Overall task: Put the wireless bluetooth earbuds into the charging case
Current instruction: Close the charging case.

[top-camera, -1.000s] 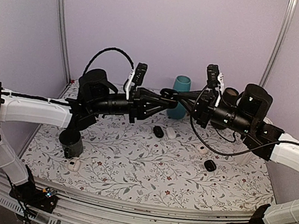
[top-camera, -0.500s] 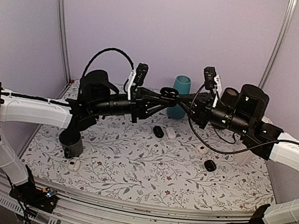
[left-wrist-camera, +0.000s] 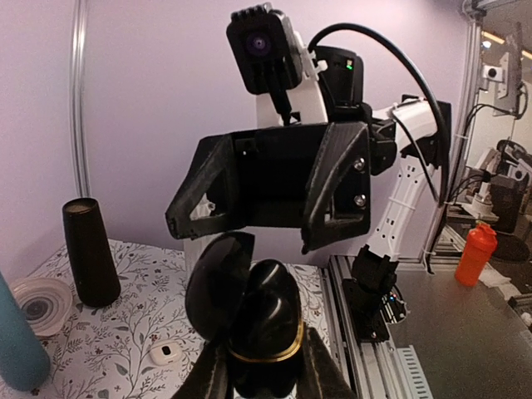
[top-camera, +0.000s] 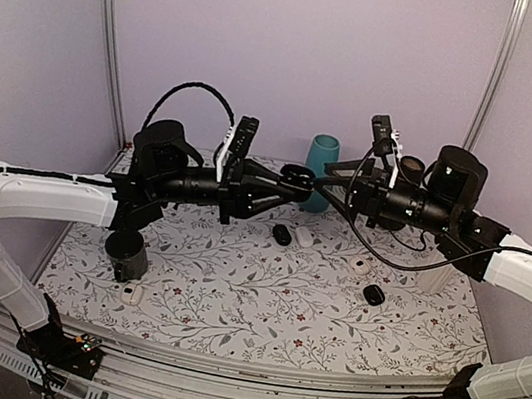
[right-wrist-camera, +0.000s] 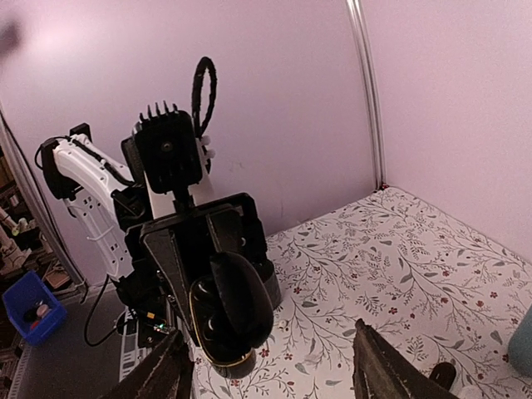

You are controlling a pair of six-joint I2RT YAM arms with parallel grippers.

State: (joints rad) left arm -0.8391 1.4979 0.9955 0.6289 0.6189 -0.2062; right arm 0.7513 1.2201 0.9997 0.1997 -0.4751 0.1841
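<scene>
Left pincer (top-camera: 287, 181) clamped on charging case (left-wrist-camera: 264, 320), lid open, high above counter (top-camera: 232, 285). Right pincer (right-wrist-camera: 270, 337) wide, facing case, close in front, no contact.

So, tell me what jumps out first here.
In mid-air above the floral table, the left tool grips the open charging case, and the right tool faces it with jaws apart. Behind them, at the table's back, stands a teal bottle.

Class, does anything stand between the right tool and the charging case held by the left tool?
Nothing visible does. The left tool holds the charging case aloft, lid open; the open right tool faces it across empty air.
</scene>
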